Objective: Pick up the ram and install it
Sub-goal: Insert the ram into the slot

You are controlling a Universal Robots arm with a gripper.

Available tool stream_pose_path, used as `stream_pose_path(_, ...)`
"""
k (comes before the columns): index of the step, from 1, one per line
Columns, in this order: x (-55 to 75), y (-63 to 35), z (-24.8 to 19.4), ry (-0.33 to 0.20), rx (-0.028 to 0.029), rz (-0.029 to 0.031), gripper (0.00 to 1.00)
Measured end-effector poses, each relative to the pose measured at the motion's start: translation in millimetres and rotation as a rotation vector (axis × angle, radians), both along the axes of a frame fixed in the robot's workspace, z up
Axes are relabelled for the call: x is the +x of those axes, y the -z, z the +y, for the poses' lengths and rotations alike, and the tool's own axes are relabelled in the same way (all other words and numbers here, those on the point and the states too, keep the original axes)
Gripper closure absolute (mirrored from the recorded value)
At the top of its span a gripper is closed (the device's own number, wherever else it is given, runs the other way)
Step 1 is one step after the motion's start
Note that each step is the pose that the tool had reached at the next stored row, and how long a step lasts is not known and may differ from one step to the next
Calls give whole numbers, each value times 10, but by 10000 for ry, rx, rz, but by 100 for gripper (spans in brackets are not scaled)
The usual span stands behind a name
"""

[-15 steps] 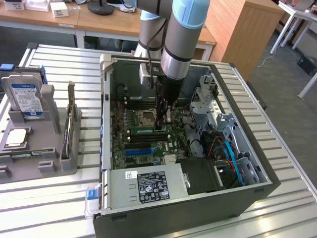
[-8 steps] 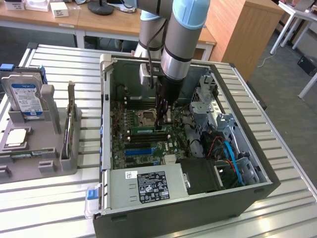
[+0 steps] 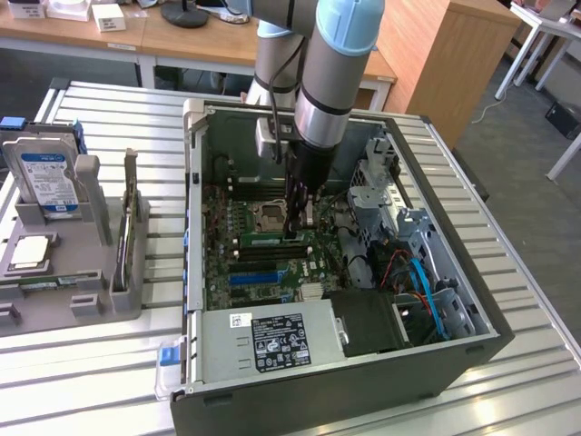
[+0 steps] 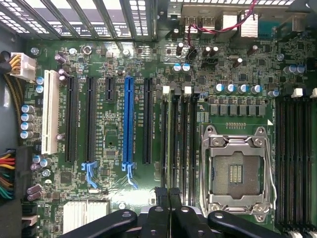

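1. Here, a pale slatted surface [image 3: 109,100] carries an open computer case [image 3: 363,381] and a gray holder [image 3: 100,304]. Wooden desks [image 3: 182,41] and gray floor lie behind.
2. The hand [image 3: 295,227], its fingers drawn narrow together, hangs low over the memory slots beside the CPU socket [image 4: 237,171].
3. The ram [image 3: 268,241] stands in a slot beneath the hand; whether it is gripped cannot be told.
4. A hard drive [image 3: 45,177] in the holder bears a blue-white label. The power supply [image 3: 272,336] bears a black one, its print unreadable.
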State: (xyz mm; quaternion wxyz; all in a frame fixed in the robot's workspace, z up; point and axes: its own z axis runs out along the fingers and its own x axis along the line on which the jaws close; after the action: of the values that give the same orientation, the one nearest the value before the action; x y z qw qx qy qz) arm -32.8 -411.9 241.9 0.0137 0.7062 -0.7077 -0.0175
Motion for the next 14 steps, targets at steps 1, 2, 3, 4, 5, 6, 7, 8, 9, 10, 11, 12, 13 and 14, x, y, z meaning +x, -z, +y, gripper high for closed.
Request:
stream_pose_path(1,0,2,0,-10,-1,0,88)
stream_pose_path(2,0,4,0,-20,-2,1,88)
stream_pose_path(3,0,7,0,-29,-1,0,88)
stream_pose_path(4,0,9,0,-39,-1,0,88)
stream_pose_path(5,0,10,0,-47,-1,0,88)
stream_pose_path(6,0,12,0,-56,-1,0,88)
stream_pose_path(7,0,13,0,-65,-1,0,88)
stream_pose_path(8,0,15,0,-75,-1,0,88)
stream_pose_path(9,0,16,0,-84,-1,0,88)
stream_pose_path(10,0,17,0,-92,-2,-1,88)
stream_pose_path(11,0,17,0,-98,-2,0,88)
stream_pose_path(12,0,17,0,-102,-2,-1,88)
stream_pose_path(13,0,18,0,-105,-1,-1,88)
stream_pose_path(14,0,18,0,-110,-1,-1,88)
